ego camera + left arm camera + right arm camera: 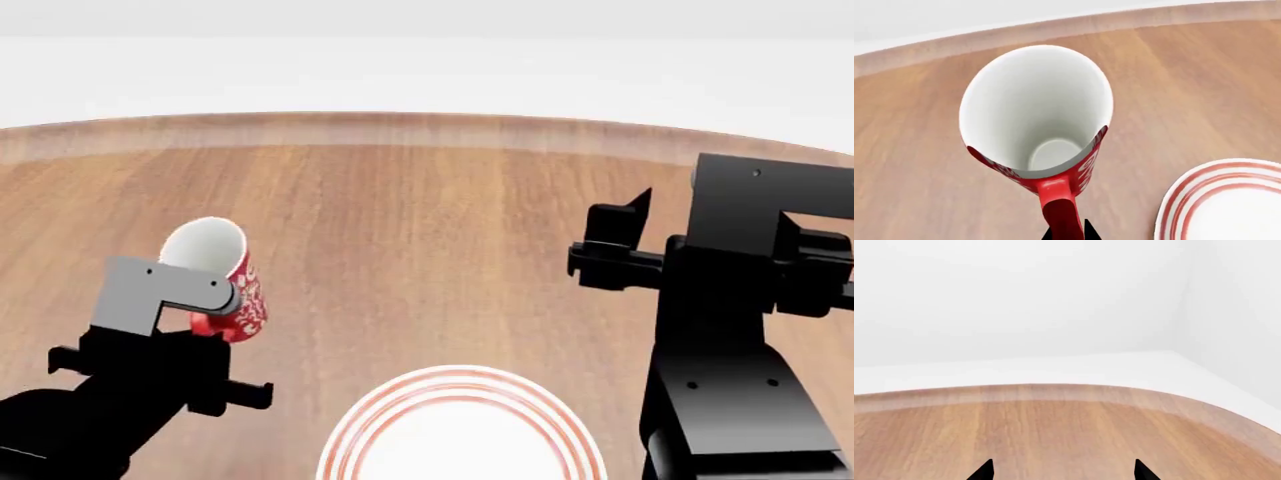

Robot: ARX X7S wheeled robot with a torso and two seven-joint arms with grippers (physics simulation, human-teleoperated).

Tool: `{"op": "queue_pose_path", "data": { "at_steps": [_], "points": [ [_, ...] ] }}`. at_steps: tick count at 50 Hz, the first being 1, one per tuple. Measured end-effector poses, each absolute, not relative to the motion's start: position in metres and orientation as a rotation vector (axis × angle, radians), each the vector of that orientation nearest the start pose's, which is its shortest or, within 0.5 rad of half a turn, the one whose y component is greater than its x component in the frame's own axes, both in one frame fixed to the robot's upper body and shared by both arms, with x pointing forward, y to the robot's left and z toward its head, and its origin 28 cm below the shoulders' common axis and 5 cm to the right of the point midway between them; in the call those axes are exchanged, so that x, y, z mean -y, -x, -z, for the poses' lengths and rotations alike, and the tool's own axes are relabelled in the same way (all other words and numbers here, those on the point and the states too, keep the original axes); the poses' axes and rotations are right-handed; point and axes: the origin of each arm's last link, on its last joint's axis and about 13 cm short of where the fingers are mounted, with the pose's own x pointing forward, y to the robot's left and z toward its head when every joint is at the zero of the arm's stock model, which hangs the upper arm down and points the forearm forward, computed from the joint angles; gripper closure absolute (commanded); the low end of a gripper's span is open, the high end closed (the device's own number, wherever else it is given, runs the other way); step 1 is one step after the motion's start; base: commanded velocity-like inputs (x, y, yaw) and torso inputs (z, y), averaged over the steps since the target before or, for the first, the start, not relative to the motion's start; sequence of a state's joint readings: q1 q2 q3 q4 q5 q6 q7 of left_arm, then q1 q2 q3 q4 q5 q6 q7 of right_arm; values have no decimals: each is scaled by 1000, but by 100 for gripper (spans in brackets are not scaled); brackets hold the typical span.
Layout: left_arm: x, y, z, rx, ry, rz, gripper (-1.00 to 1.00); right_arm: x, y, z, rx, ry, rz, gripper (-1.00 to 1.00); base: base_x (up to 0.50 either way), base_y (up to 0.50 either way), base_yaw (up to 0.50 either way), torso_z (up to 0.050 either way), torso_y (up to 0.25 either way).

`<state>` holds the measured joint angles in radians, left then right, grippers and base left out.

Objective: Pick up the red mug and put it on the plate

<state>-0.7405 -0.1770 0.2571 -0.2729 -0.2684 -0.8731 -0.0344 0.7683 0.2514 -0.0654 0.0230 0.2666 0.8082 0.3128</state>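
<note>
The red mug (1035,115), red with a white pattern and white inside, fills the left wrist view with its mouth toward the camera. My left gripper (1066,231) is shut on its red handle (1059,210), one black fingertip on each side. In the head view the red mug (224,282) is held tilted above the wooden table, left of the plate (461,428). The plate, white with red rings, lies at the near middle of the table and shows in the left wrist view (1227,200) beside the mug. My right gripper (1062,471) is open and empty over bare wood.
The round wooden table (427,210) has a curved far edge with a white floor and walls beyond. My right arm (727,300) stands raised at the right of the table, right of the plate.
</note>
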Motion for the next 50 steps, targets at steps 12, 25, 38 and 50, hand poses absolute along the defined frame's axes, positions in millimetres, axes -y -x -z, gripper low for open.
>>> {"op": "queue_pose_path", "data": {
  "at_steps": [12, 25, 38, 50],
  "points": [
    [-197, -342, -112, -443, -138, 280, 100, 146, -337, -178, -73, 44, 259, -100, 0, 0, 0, 0, 0],
    [-182, -347, -113, -443, -189, 418, 100, 145, -337, -176, -77, 42, 257, -100, 0, 0, 0, 0, 1],
    [-171, -348, -107, -465, -252, 541, 100, 144, -338, -174, -80, 42, 254, -100, 0, 0, 0, 0, 0],
    [-157, -351, -103, -473, -303, 645, 100, 144, -338, -175, -80, 42, 252, -100, 0, 0, 0, 0, 0]
  ]
}}
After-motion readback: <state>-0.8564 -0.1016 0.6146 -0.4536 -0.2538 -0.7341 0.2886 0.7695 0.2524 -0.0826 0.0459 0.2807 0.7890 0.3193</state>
